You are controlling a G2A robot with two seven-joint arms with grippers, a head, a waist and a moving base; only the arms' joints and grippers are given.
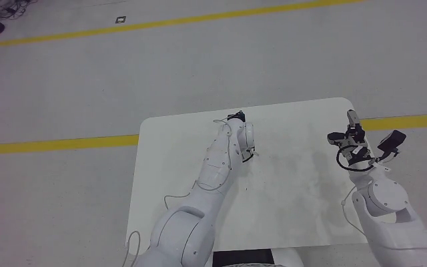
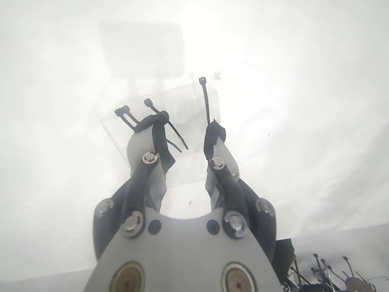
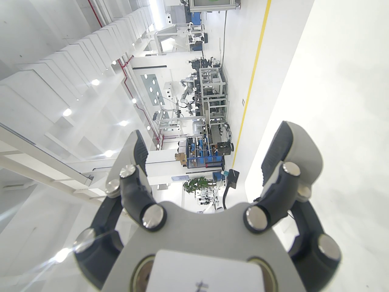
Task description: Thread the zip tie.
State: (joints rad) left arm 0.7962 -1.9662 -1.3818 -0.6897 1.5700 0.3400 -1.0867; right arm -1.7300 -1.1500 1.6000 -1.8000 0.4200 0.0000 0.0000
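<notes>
With the left tool [image 2: 187, 123] spread over the clear box [image 2: 121, 135] where the zip ties [image 2: 205, 101] stand, several could be pinched at once or none caught; the right tool [image 3: 209, 141] is held spread and empty.

An industrial robotics lab: yellow floor lines [image 1: 67, 143] crossing the frame, equipment racks [image 3: 212, 92] mid-frame (robot arms [image 3: 187, 91] among them).

Both arms are glossy white, rounded shells: the left arm [image 1: 213, 167] carries a thin pale cable, the right arm [image 1: 385, 195] a looped black one by its wrist. The left gripper [image 2: 184, 124] and right gripper [image 3: 209, 141] share grey plates, black linkages and silver round-headed screws; the left fingers [image 2: 158, 136] seem wrapped in black tape.
</notes>
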